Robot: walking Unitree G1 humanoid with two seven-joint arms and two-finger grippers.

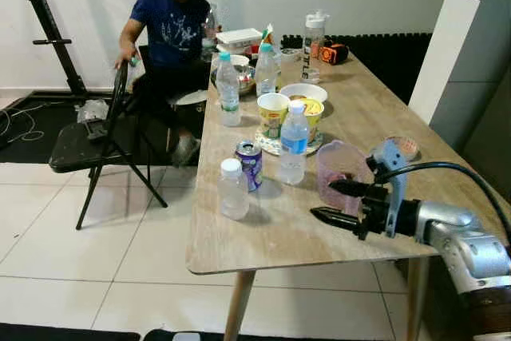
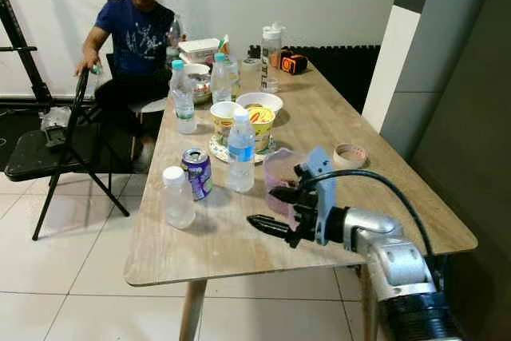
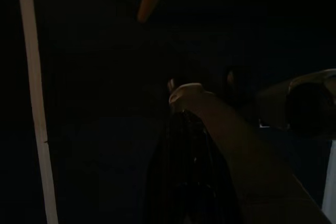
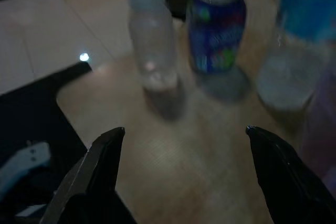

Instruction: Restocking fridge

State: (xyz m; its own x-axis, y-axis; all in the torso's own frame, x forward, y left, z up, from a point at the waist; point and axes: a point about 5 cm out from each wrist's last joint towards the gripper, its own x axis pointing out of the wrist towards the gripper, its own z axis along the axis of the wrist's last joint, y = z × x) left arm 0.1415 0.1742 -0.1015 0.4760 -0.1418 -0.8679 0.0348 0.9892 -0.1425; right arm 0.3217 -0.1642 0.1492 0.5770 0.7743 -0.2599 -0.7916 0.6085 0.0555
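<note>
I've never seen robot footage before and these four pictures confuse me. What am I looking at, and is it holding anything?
This is a humanoid robot. Two pictures come from its head cameras, looking down at a long wooden table. Two come from wrist cameras; the left wrist one is too dark to read. The silver right arm's black two-fingered gripper hovers open over the table, holding nothing. Ahead of it stand a small clear white-capped bottle, a purple drink can, a blue-labelled water bottle and a pink translucent cup. A seated person is at the far end.

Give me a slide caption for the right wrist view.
Open right gripper hovers over the wooden table, facing a small clear bottle and purple soda can.
</note>
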